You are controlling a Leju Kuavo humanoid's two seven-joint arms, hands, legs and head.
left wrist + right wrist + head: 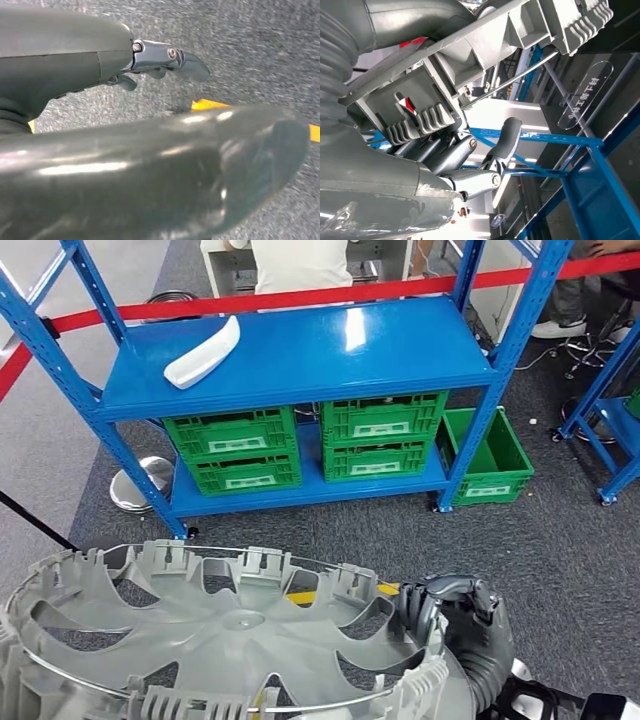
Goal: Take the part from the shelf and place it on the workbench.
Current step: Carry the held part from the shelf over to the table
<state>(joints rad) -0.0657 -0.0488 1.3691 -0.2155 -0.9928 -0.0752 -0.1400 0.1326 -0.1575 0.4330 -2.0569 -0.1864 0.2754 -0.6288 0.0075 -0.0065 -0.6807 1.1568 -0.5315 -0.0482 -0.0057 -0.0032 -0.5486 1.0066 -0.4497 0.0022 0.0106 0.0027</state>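
A large grey wheel cover (pixel 226 630) with curved spokes and clips along its rim lies flat, low in the head view, in front of the blue shelf (pixel 302 360). My right hand (pixel 453 615) grips its right rim. In the right wrist view the clipped rim (pixel 490 45) sits against the hand (pixel 444 150), with one finger (pixel 506 142) sticking out past it. In the left wrist view my left hand (pixel 113 150) hangs over the grey carpet with thumb and fingers (pixel 170 57) apart and nothing between them. A white curved part (pixel 202 352) lies on the shelf's top board at the left.
Several green crates (pixel 302 445) fill the shelf's lower level, and another green crate (pixel 490 455) stands on the floor to its right. A red tape (pixel 302 295) runs behind the shelf, and a person in white (pixel 302 260) is beyond it. A second blue rack (pixel 611 410) is at the right.
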